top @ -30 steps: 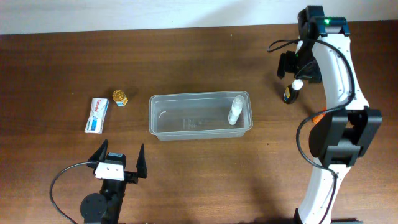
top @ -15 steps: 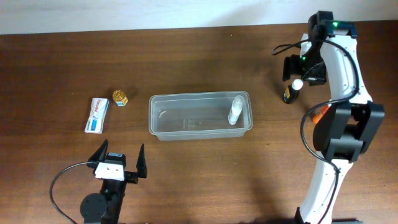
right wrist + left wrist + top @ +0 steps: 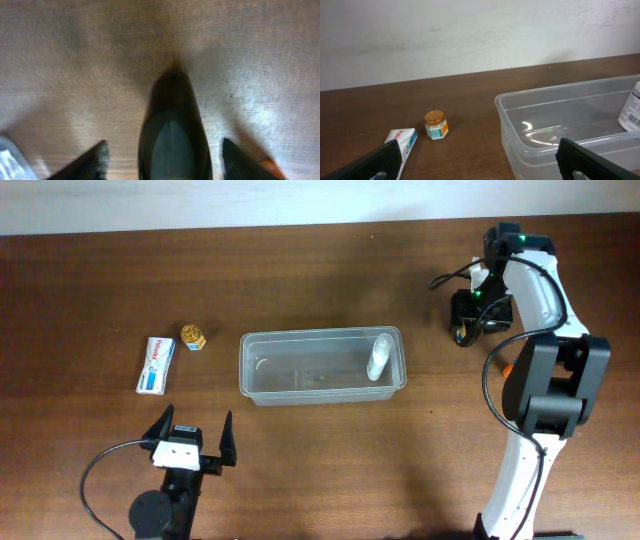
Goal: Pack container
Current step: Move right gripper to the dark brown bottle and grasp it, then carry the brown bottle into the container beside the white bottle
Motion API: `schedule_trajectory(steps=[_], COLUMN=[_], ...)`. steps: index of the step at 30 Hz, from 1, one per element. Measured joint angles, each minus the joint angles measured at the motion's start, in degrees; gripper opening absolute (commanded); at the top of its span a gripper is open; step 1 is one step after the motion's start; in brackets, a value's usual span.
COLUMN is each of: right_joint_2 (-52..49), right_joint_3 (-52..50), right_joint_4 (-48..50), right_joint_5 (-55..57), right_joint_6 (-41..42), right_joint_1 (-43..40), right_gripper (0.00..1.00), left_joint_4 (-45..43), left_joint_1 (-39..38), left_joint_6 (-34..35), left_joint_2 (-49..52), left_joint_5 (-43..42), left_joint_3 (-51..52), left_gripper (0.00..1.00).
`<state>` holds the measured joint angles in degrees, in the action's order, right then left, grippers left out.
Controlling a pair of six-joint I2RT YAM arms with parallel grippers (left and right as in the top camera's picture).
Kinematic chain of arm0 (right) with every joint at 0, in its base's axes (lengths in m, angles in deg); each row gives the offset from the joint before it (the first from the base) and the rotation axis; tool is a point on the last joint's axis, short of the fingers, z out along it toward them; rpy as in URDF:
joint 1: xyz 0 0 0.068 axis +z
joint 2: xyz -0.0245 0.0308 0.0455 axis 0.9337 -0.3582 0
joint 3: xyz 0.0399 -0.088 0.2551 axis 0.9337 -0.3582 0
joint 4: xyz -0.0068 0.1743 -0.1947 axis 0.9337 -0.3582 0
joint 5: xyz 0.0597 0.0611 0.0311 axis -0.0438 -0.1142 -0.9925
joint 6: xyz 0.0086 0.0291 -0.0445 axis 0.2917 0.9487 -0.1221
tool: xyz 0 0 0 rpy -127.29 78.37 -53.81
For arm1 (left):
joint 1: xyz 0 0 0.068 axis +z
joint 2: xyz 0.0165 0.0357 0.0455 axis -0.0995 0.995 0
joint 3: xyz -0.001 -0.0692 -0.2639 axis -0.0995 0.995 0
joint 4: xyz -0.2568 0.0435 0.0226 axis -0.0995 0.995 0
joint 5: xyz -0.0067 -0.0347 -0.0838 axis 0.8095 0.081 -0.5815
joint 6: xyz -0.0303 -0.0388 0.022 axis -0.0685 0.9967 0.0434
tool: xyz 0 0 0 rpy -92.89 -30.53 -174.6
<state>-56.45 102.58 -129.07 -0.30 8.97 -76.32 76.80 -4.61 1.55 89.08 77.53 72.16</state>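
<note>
The clear plastic container (image 3: pixel 258 375) lies mid-table with a white bottle (image 3: pixel 378 358) standing in its right end. The container also shows in the left wrist view (image 3: pixel 560 100), as does the white bottle (image 3: pixel 632 107). My right gripper (image 3: pixel 470 313) is open and low over a dark bottle (image 3: pixel 461 336) to the right of the container. In the right wrist view the dark bottle (image 3: pixel 172 120) lies between the spread fingers (image 3: pixel 167 162), with a gap on each side. My left gripper (image 3: pixel 190 442) is open and empty near the front edge, and its fingers frame the left wrist view (image 3: pixel 480 165).
A small jar with a gold lid (image 3: pixel 193 337) and a white and blue box (image 3: pixel 155 364) lie left of the container. Both also show in the left wrist view, the jar (image 3: pixel 436 125) and the box (image 3: pixel 402 142). Cables hang by the right arm.
My right gripper has come down and slightly left over the dark bottle, now hiding its white cap. The left arm and the other things have not moved.
</note>
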Motion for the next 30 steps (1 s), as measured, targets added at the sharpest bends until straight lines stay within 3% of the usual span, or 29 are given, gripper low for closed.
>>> schedule_trajectory(steps=[6,10,23,30], right_joint_2=[0.0,0.0,0.02,1.77], right_joint_3=[0.0,0.0,0.85,10.25], right_joint_4=[1.36,1.64,-3.37,-10.47], right_joint_5=[0.17,0.2,-0.92,-2.01], right_joint_6=[-0.55,-0.5,-0.04,0.81], right_joint_1=[0.0,0.0,0.0,1.09], right_gripper=[0.3,0.25,0.21,0.22], left_joint_4=[0.0,0.0,-0.02,0.0], left_joint_1=[0.0,0.0,0.0,0.0], left_joint_6=[0.0,0.0,0.0,0.0], left_joint_2=[0.0,-0.02,0.0,0.0], left_joint_5=[0.0,0.0,0.0,0.0], left_joint_3=[0.0,0.0,0.0,0.0], left_gripper=[0.99,0.99,0.99,0.99])
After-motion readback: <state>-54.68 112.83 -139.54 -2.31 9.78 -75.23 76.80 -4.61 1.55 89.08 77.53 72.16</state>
